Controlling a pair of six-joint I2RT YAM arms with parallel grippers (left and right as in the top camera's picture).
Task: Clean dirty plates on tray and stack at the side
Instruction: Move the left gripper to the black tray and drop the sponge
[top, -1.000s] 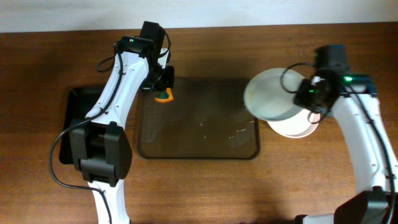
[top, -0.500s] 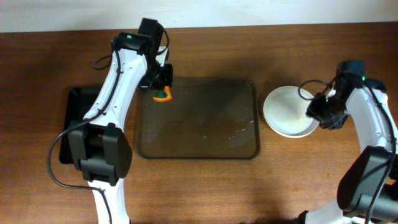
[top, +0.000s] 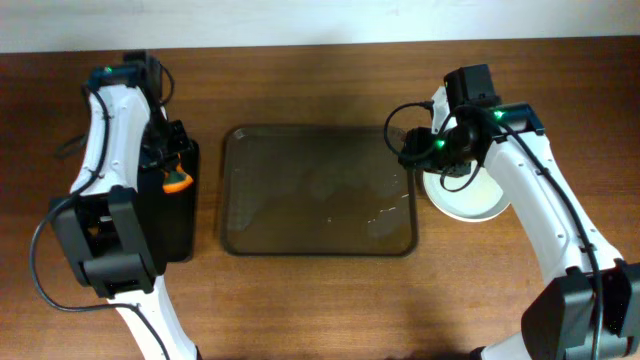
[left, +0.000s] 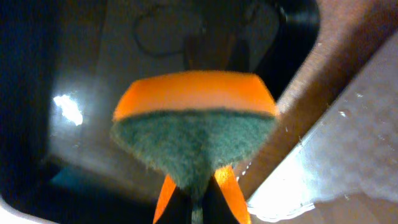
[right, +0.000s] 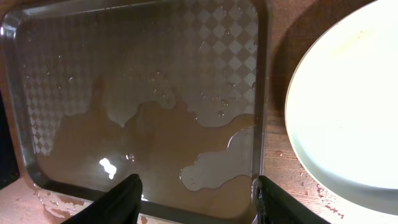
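On the far left, the left gripper is clenched on an orange sponge with a green scrubby side. It hangs over the black tray. Next comes the big brown tray, in the middle of the bench. It has no plates on it, only a puddle of water toward its right side. Near the tray's far right corner is the right gripper. Its fingers are spread apart and nothing is between them. Beside that arm, the white plates sit in a pile on the bench, just beside the tray's right edge. I cannot tell how many are in the pile. I think the washing is about done, and the step now is putting the sponge away. To do it well, the left arm should go down slowly until the sponge sits flat in the black tray. Only then should it let go, so nothing drips on the bench. The right arm should lift straight up, so it does not bump the pile.
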